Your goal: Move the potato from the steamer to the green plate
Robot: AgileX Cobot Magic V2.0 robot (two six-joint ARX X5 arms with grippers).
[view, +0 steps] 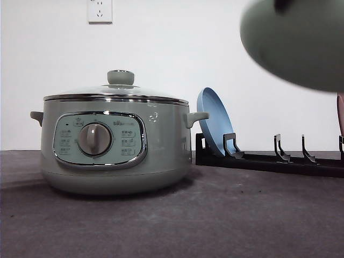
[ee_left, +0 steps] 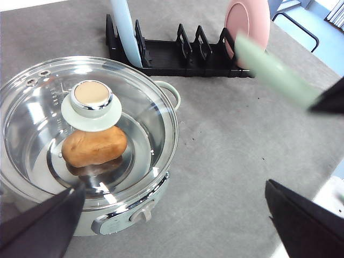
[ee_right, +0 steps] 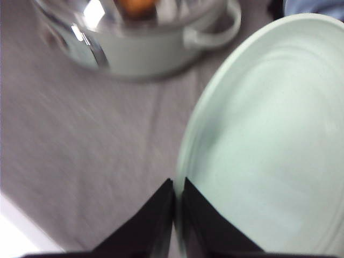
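My right gripper (ee_right: 178, 212) pinched on the green plate (ee_right: 269, 145) rim, aloft right, potato (ee_left: 94, 146) far left inside lidded steamer (view: 115, 140), left gripper (ee_left: 172, 215) apparently wide open above it

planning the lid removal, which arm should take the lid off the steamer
Left, probably. The left gripper is open above the steamer, near the lid knob, with the potato under the glass. The right gripper is shut on the green plate, off the table.

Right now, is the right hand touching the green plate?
Touching. The right wrist view shows the right hand with its fingers closed on the rim of the green plate.
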